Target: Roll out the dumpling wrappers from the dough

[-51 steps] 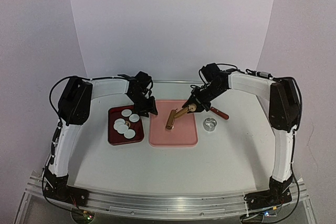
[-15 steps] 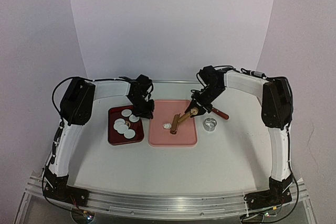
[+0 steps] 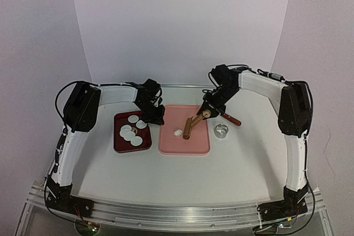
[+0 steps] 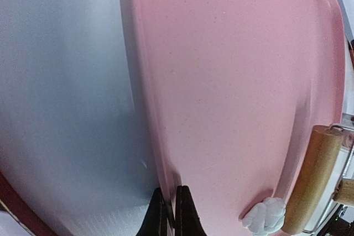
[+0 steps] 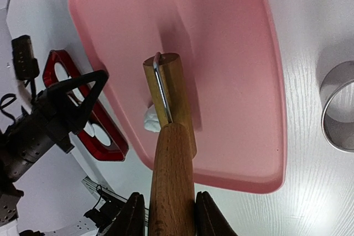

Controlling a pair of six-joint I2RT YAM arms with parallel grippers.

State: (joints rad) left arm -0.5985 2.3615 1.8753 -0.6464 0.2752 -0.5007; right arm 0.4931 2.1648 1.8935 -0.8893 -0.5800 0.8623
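From above, the dough [image 3: 177, 132] is a small white lump on the pink board [image 3: 184, 146], just left of the low end of the rolling pin [image 3: 191, 127]. The right gripper [image 3: 209, 111] holds the pin's upper end. The left gripper [image 3: 155, 119] sits at the board's left edge, near the dough but apart from it. The round white wrappers [image 3: 131, 128] lie in the red tray [image 3: 118, 143] on the surface.

The left wrist view shows the dough crumpled and knobbly against the roller's end. This gripper's fingers are clenched, with the board's rim running into the slit between them.

In the right wrist view, that gripper's fingers clasp the wooden handle. The dough peeks out white beside the roller.
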